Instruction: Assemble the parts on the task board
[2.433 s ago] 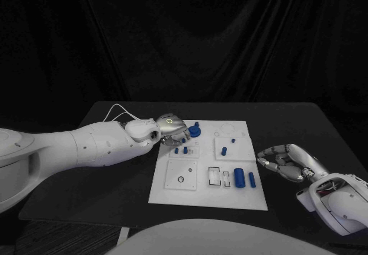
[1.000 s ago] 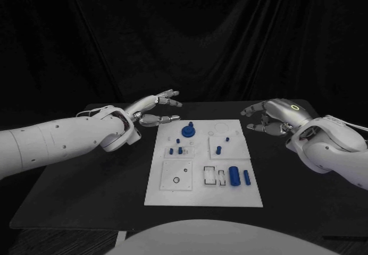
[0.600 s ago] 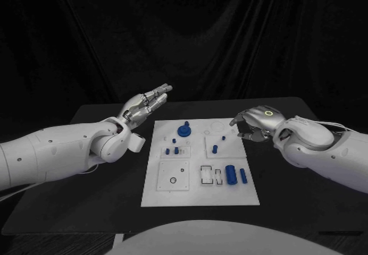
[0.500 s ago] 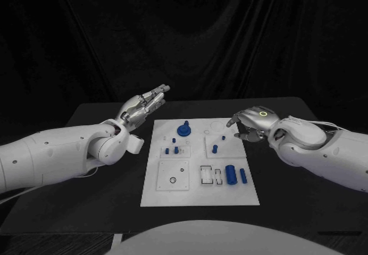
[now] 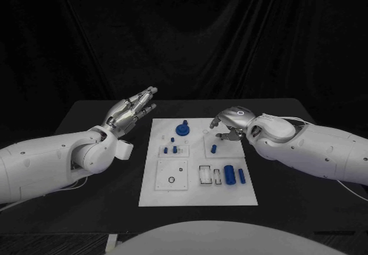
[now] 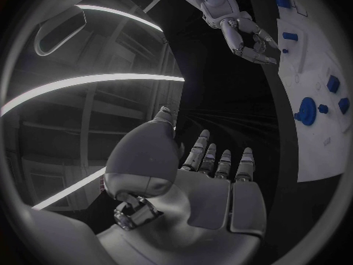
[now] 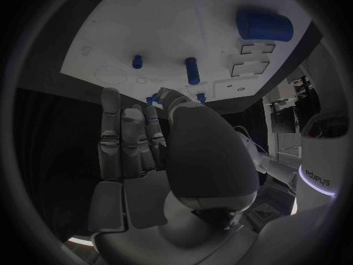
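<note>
Looking down from the head camera, I am seeing the task board (image 5: 195,188) lying in the middle of the black bench (image 5: 100,175), with the blue parts spread over it: a round knobbed part (image 5: 182,129) at the far middle, small pegs (image 5: 170,150) on the left block, a peg (image 5: 214,149) on the right block, and a thick cylinder (image 5: 228,172) beside a thinner one (image 5: 241,176) toward the near right. My left hand (image 5: 130,110) is hovering over the bench left of the board's far corner, fingers stretched out together, holding nothing. My right hand (image 5: 230,123) is hanging over the board's far right part with fingers curled downward; I cannot tell whether it is pinching anything.
</note>
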